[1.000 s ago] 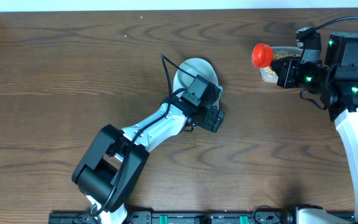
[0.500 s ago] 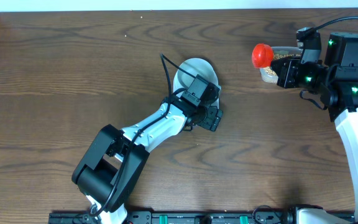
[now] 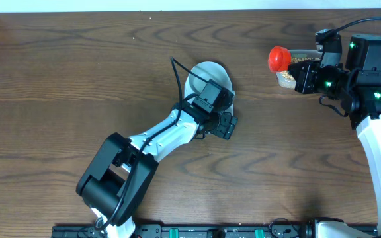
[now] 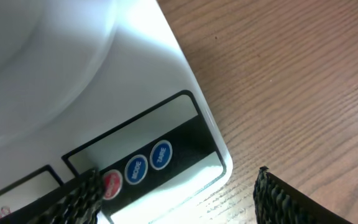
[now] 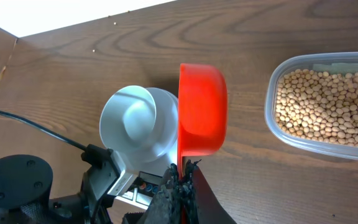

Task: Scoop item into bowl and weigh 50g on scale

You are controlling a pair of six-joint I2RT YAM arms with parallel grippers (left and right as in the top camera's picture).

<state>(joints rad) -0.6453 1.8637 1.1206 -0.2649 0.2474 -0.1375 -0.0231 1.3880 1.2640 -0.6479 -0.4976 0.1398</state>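
Left hand point(image 4: 179, 196), spread wide and empty, hovers at the scale point(image 4: 135, 134) buttons point(image 4: 148, 163), probably zeroing; right hand point(image 5: 180, 186), clamping the scoop point(image 5: 202, 109), next needs beans point(image 5: 328, 106).

red scoop point(image 5: 202, 109), tan beans point(image 5: 328, 106) (brown wood-grain table point(image 3: 78, 79))

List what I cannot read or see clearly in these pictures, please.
- Reading of the scale: left wrist view, the display shows no legible digits; overhead, the left arm covers it.
- Label on the red button: left wrist view, partly hidden by the left finger.
- The clear tub: right wrist view, cut off by the right edge; overhead, partly under the right arm.
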